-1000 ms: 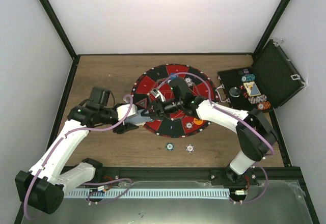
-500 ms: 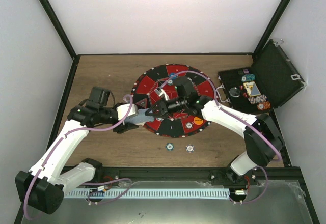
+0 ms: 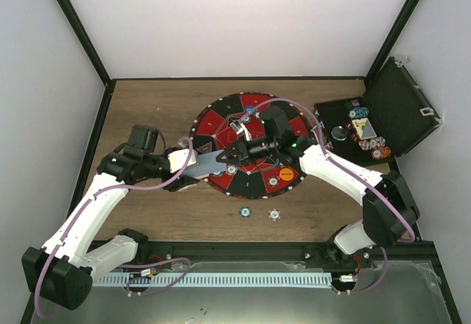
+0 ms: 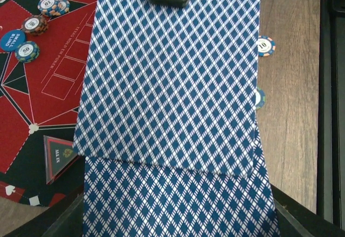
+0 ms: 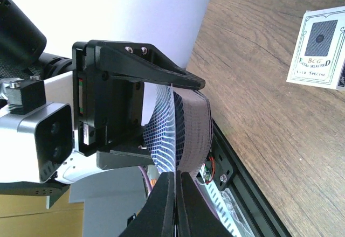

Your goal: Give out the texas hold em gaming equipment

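The top view looks down from high behind the near edge, far enough to frame the whole wooden tabletop [image 3: 147, 110] around the large round red-and-black mat [image 3: 213, 121]. The left wrist view sits close over blue-and-white diamond-backed playing cards [image 4: 172, 86] at the mat's rim. The right wrist view, rolled sideways, faces those same cards [image 5: 161, 129] edge-on.

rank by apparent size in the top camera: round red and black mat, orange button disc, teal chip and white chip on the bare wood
1. Round red-and-black mat: by far the largest.
2. Orange button disc.
3. Small teal edge-striped chip and small white edge-striped chip: these look alike, so tied.
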